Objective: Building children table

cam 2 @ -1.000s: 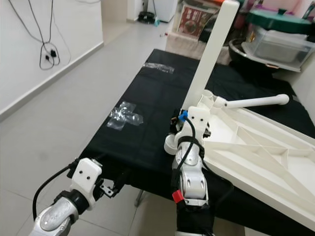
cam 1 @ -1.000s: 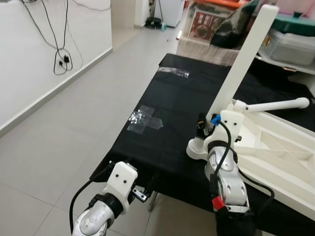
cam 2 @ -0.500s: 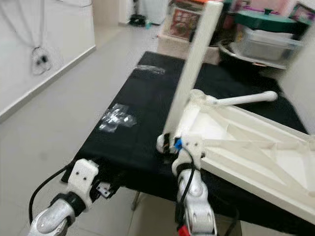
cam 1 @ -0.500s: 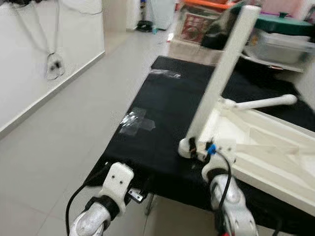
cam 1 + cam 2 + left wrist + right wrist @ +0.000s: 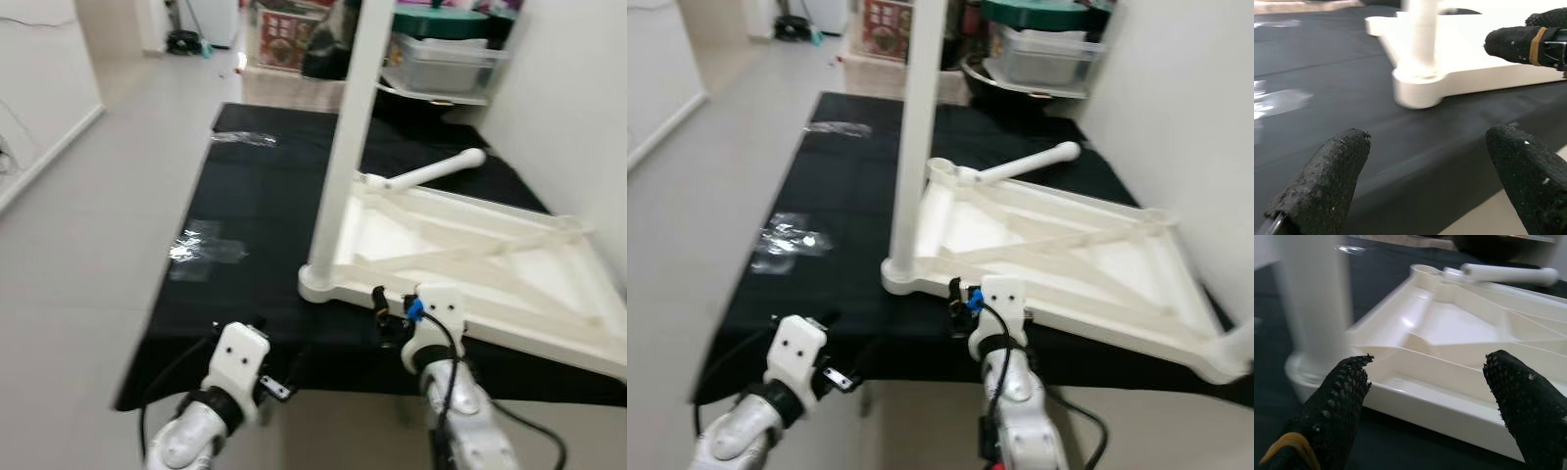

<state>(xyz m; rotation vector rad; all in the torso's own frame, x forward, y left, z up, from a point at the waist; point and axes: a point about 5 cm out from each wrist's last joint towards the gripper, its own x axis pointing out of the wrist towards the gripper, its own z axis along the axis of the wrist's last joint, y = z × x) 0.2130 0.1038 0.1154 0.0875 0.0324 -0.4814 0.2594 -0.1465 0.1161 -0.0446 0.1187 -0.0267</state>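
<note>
A white children's tabletop [image 5: 470, 255] lies upside down on a black-draped table [image 5: 255, 215], one fitted leg [image 5: 345, 147] standing upright at its near corner and a loose leg [image 5: 431, 170] resting across the far corner. The robot's right hand [image 5: 1425, 396], fingers spread and holding nothing, hovers just before the tabletop's near edge; the left hand [image 5: 1420, 186], likewise spread and empty, sits low at the table's front edge. Any nudge against the upright leg could tip or twist it loose, and the loose leg could roll away.
</note>
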